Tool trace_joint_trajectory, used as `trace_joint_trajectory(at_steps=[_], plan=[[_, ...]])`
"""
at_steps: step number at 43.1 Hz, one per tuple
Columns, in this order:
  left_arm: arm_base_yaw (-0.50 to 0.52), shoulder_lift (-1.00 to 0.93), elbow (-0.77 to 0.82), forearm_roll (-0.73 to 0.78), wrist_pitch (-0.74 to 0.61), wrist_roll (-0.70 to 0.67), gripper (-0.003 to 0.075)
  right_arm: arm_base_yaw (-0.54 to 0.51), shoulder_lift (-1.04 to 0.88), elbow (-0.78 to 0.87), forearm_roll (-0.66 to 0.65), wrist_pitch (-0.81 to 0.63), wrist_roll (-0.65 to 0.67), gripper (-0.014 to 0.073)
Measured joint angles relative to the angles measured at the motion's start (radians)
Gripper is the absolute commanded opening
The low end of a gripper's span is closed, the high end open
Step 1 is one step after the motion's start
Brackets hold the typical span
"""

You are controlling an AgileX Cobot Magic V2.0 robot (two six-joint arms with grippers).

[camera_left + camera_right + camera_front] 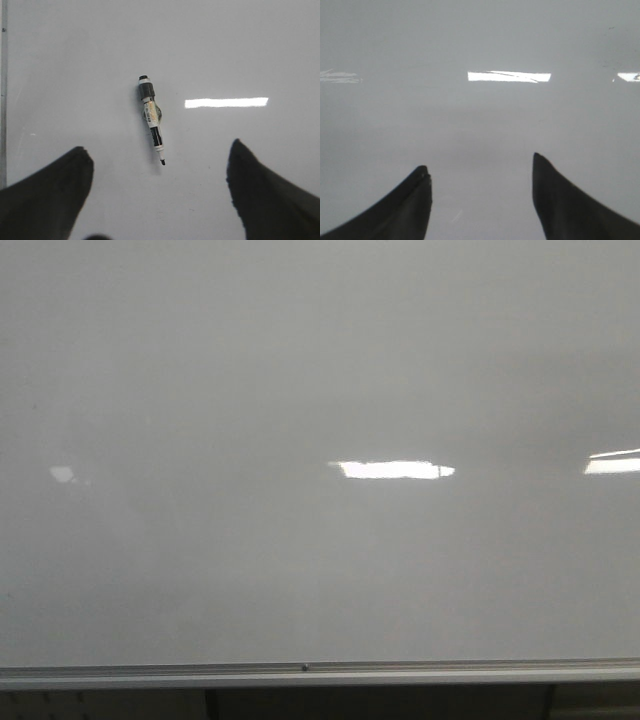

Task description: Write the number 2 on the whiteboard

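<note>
The whiteboard (300,360) fills the front view as a glossy pale grey surface with a silver rail (300,672) along its near edge. No number 2 shows on it in any view. A black-and-white marker (152,120) lies uncapped on the board in the left wrist view, its black tip pointing toward my left gripper (160,152). That gripper is open, its dark fingers (55,190) spread wide apart and short of the marker. My right gripper (481,167) is open over bare board with nothing between its fingers (565,200). Neither gripper appears in the front view.
Bright rectangular light reflections (392,470) sit on the board. The board's silver rail (4,100) runs along one side of the left wrist view. Below the rail in the front view is a dark gap (380,705).
</note>
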Motion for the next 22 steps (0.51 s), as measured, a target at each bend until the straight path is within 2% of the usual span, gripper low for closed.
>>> trace_joint_trajectory(at_steps=[12, 16, 22], plan=[[0.0, 0.037, -0.005, -0.013, 0.0, 0.0, 0.0662, 0.0, 0.0, -0.001, 0.0, 0.001, 0.0, 0.0521], [0.0, 0.1, -0.032, -0.015, 0.011, 0.0, 0.0662, 0.0, 0.0, -0.001, 0.0, 0.001, 0.0, 0.0521], [0.0, 0.256, -0.136, -0.026, 0.101, 0.0, 0.0662, 0.0, 0.0, -0.001, 0.0, 0.001, 0.0, 0.0521]])
